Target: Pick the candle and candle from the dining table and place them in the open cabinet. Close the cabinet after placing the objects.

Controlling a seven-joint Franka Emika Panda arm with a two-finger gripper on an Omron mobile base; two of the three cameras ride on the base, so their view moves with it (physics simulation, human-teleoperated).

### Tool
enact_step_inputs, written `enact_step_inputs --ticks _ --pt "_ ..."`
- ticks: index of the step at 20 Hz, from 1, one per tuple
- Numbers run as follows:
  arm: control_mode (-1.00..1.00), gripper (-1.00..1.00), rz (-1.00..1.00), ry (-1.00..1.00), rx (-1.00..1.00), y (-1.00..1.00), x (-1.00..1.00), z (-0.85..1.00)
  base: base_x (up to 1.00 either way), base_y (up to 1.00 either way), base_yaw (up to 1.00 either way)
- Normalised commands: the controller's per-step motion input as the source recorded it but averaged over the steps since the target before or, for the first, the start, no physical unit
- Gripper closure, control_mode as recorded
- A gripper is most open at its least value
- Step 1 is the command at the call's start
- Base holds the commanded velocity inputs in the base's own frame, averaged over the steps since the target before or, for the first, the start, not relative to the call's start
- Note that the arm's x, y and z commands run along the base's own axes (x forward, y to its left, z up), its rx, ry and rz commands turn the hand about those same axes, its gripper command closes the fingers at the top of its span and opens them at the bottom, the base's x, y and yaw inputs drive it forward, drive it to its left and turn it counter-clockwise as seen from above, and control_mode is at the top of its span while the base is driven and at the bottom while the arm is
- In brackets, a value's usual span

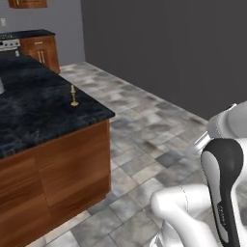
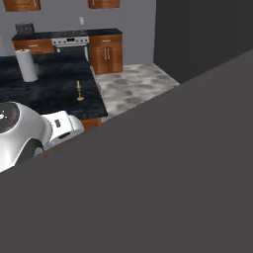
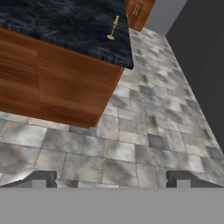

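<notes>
One taper candle [image 1: 74,96] on dining table [image 1: 29,111], unlabelled

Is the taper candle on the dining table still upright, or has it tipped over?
Upright. The taper candle stands straight on its brass base near the dining table corner, and the hand view shows it standing too.

Flat, even rendered light with no clear source. The dark wall [image 1: 169,53] stays dim and featureless, the tiled floor [image 3: 144,131] mid-bright without glare. Soft blur throughout; the taper candle [image 1: 74,96] casts barely a shadow on the table [image 1: 29,111].
</notes>
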Motion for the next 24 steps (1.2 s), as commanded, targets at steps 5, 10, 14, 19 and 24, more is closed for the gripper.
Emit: enact_step_inputs --ticks 5,10,14,19,24 --pt "1.0 -1.0 0.0 0.0 0.0 0.0 0.0 0.0 0.38 -0.18 0.2" --pt "1.0 -1.0 0.0 0.0 0.0 0.0 0.0 0.0 0.42 -0.06 0.16" --pt "1.0 -1.0 0.0 0.0 0.0 0.0 0.0 0.0 0.47 -0.05 0.15" --pt "1.0 -1.0 0.0 0.0 0.0 0.0 0.0 0.0 0.54 -0.1 0.14" --pt "1.0 -1.0 0.0 0.0 0.0 0.0 0.0 0.0 0.52 -0.19 0.15"
